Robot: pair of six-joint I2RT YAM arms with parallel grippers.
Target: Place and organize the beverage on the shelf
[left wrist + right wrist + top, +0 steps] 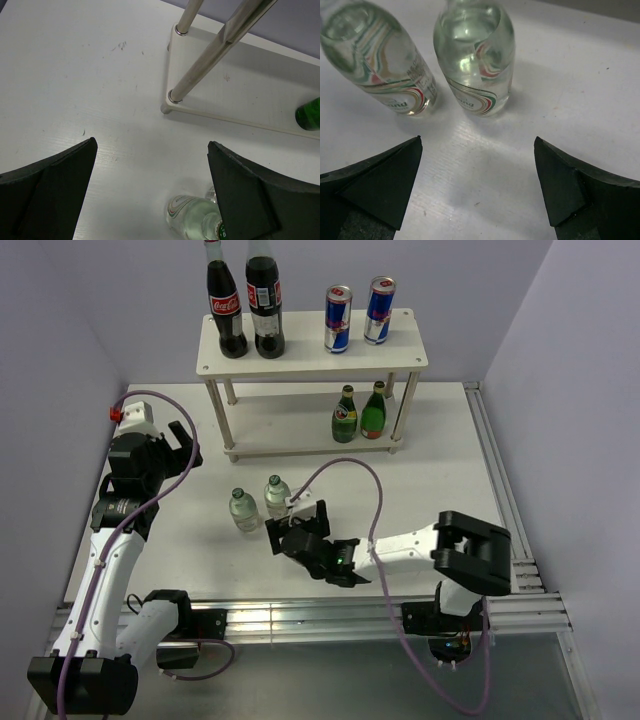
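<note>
The cream shelf [300, 362] stands at the back. Two blue-and-silver cans [338, 319] [379, 310] are on its top board, and two green bottles [345, 415] [373, 411] on its lower board. On the table in front stand two clear bottles [243, 510] [276, 496]. My right gripper [297, 525] is open just in front of them, and both bottles [475, 55] [380, 65] show upright beyond its empty jaws [477, 140]. My left gripper [183, 448] hangs open and empty at the left, with a clear bottle [192, 217] by its right finger and the shelf's lower board [240, 95] ahead.
Two tall cola bottles [226, 300] [264, 295] stand on the left of the top board. A green bottle [309, 114] shows at the right edge of the left wrist view. Aluminium rails [500, 480] run along the table's right and near edges.
</note>
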